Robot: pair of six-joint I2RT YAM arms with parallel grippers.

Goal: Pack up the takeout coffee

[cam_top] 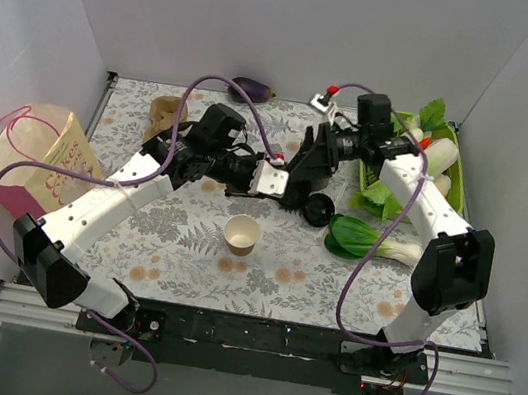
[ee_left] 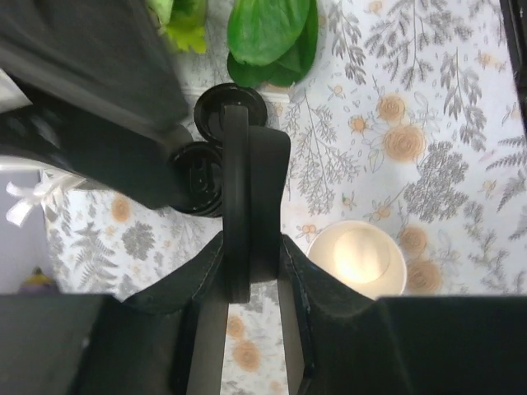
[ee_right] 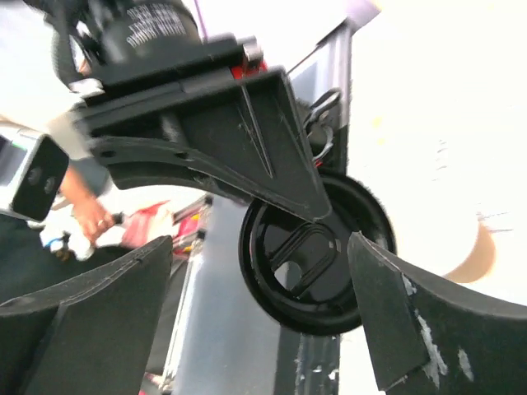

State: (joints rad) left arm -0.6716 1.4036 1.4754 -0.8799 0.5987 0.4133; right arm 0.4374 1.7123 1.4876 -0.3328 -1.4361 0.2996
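The kraft paper cup point(cam_top: 242, 233) stands upright, open and without a lid, on the floral table; it also shows in the left wrist view point(ee_left: 358, 259). My left gripper point(cam_top: 282, 182) point(ee_left: 251, 239) is shut on a round black lid point(ee_left: 247, 197), held edge-on above the table behind the cup. In the right wrist view that lid point(ee_right: 329, 263) hangs between the spread fingers of my right gripper point(ee_right: 262, 247), which is open and not touching it. My right gripper point(cam_top: 304, 169) faces the left one. More black lids point(cam_top: 320, 210) point(ee_left: 198, 177) lie on the table below.
A pink-and-cream paper bag point(cam_top: 42, 160) stands at the left edge. A tan pulp carrier point(cam_top: 167, 112) and an eggplant point(cam_top: 252, 87) sit at the back. Bok choy point(cam_top: 359, 236) lies to the right, beside a green tray point(cam_top: 458, 174) of vegetables.
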